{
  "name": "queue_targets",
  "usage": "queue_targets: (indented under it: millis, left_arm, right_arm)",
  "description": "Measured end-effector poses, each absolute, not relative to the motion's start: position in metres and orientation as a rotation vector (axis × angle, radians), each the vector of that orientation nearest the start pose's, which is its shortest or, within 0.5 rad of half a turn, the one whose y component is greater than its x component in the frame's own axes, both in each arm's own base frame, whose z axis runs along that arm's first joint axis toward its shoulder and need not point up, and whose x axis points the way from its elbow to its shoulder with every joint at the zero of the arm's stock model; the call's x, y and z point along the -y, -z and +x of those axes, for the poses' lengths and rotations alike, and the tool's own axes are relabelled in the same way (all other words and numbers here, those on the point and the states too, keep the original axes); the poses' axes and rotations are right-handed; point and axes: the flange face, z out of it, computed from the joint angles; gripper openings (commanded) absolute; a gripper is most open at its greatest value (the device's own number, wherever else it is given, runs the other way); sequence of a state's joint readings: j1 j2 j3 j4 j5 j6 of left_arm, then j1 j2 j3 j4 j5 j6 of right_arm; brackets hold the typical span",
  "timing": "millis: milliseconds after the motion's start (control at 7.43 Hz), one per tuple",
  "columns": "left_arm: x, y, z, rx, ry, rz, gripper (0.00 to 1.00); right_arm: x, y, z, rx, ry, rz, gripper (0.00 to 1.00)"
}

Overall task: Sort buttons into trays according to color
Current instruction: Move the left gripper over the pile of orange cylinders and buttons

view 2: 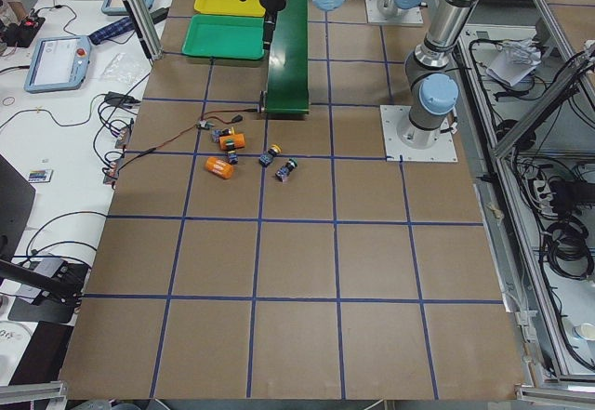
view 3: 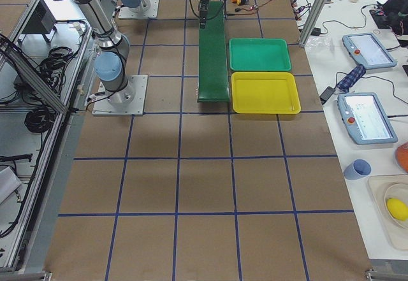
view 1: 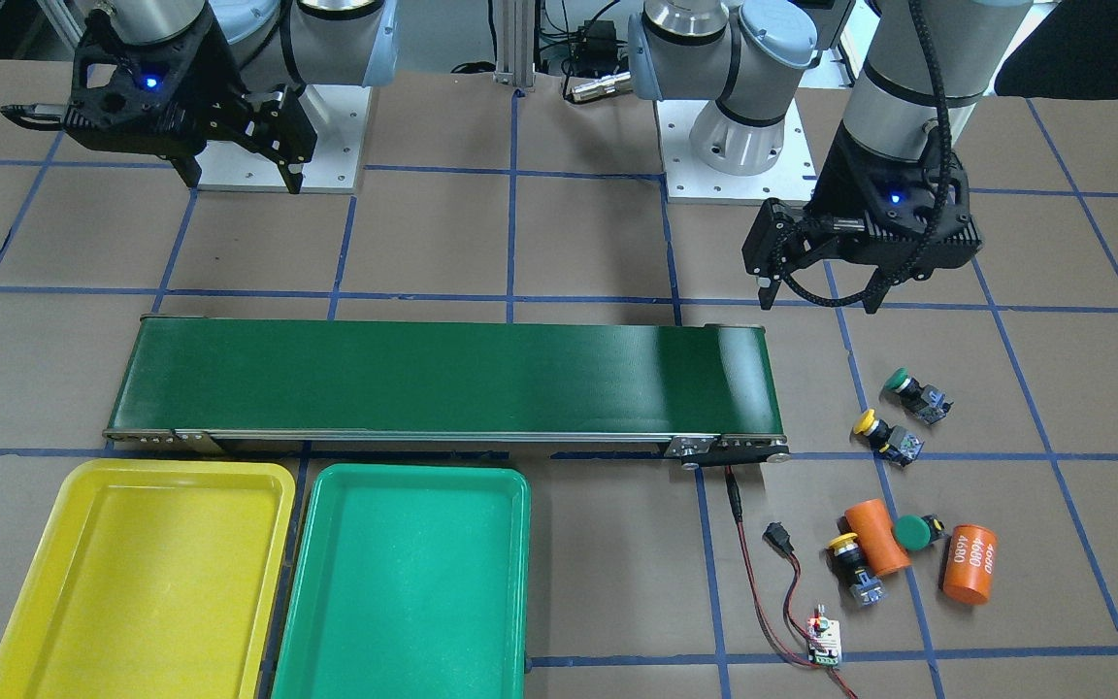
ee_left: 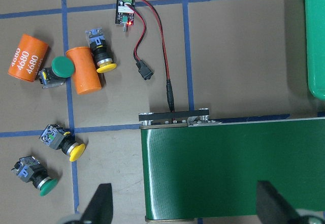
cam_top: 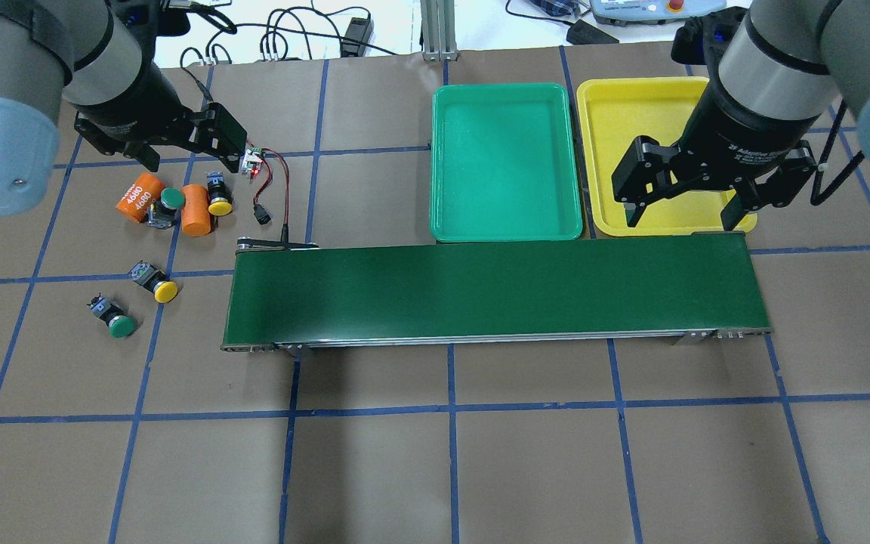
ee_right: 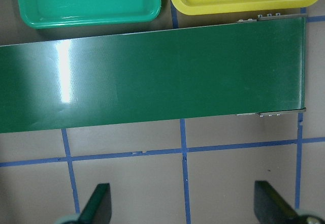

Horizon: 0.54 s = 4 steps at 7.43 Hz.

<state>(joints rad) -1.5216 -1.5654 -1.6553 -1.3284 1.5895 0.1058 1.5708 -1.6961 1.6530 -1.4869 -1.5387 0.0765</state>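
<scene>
A robotics lab: teach pendants (view 3: pixel 364 119) on a white bench (view 3: pixel 357 185), loose cable bundles (view 2: pixel 561 229), blue-taped grid table (cam_top: pixel 374 476).

The table (view 1: pixel 598 243) is covered in a matt brown, paper-like sheet crossed by blue tape (view 1: pixel 513 233), and the dark green belt (view 1: pixel 443 374) at mid-frame has a smooth surface with a soft sheen and ends in bare metal brackets (view 1: pixel 693 447). The yellow tray (view 1: pixel 171 466) and green tray (view 1: pixel 418 471) at lower left are smooth, glossy plastic. At right the buttons (view 1: pixel 887 435) have smooth plastic caps and the orange cylinders (view 1: pixel 969 563) look matt, while the arms (view 1: pixel 918 107) along the top show brushed grey metal with pale blue plastic caps.
</scene>
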Motion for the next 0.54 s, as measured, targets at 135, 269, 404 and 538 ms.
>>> queue_targets:
  millis: [135, 269, 404, 538]
  left_arm:
    - [0.5099, -0.4737, -0.1064, -3.099, 0.248, 0.085, 1.0]
    - [0.5105, -0.4724, -0.1064, -3.099, 0.243, 0.084, 1.0]
    - [0.5104, -0.4695, -0.1066, -3.1, 0.234, 0.084, 1.0]
    - [0.5099, -0.4651, -0.1067, -3.102, 0.219, 0.085, 1.0]
  right_arm:
    - [0.4348, -0.4978, 0.1361, -3.109, -0.061, 0.114, 1.0]
    - [0.4356, -0.498, 0.1354, -3.114, -0.056, 0.104, 1.0]
    - [0.4382, -0.4953, 0.1356, -3.111, -0.064, 0.101, 1.0]
    - [0.4439, -0.488, 0.1365, -3.104, -0.09, 0.101, 1.0]
